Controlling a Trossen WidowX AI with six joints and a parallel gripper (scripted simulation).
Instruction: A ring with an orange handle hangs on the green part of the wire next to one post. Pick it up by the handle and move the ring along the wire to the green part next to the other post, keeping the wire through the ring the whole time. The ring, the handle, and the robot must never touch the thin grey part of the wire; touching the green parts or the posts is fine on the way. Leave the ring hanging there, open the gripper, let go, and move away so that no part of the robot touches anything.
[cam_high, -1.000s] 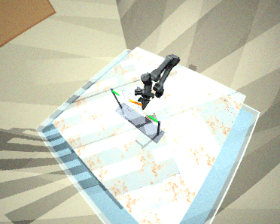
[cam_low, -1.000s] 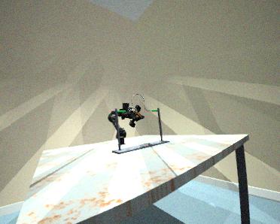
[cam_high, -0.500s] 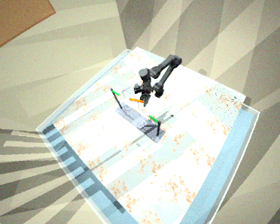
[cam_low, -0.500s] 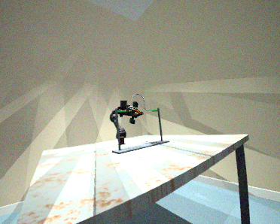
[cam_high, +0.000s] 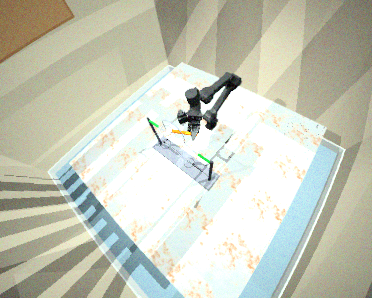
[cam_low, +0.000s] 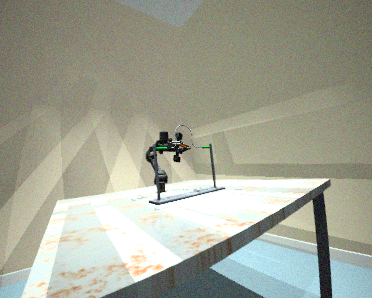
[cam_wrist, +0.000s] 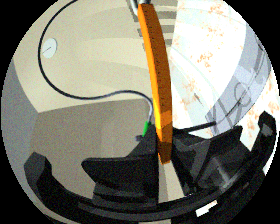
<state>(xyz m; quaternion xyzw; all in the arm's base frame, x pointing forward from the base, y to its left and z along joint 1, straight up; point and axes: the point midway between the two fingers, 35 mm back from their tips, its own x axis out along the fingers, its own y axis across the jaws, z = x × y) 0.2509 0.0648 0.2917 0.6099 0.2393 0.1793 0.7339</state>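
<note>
My gripper (cam_high: 193, 136) (cam_wrist: 156, 127) is shut on the orange handle (cam_high: 180, 132) (cam_low: 184, 147) (cam_wrist: 159, 75), between the two posts. Only a grey bit of the ring (cam_wrist: 134, 6) shows at the wrist view's top edge; whether the wire runs through it cannot be made out. The wire (cam_wrist: 75, 96) curves left of the handle in the wrist view and arches up in the exterior view. One green part (cam_high: 153, 123) (cam_low: 206, 147) is beside one post (cam_high: 155, 133) (cam_low: 213, 167); the other green part (cam_high: 204, 158) (cam_low: 161, 148) is beside the other post (cam_high: 211, 171) (cam_low: 157, 175).
The posts stand on a flat grey base (cam_high: 172, 155) (cam_low: 200, 194) on the marbled table (cam_high: 235, 200) (cam_low: 165, 235). The arm (cam_high: 222, 102) reaches in from behind the wire, close to it. A dark table leg (cam_low: 322, 240) shows at the right in the exterior view.
</note>
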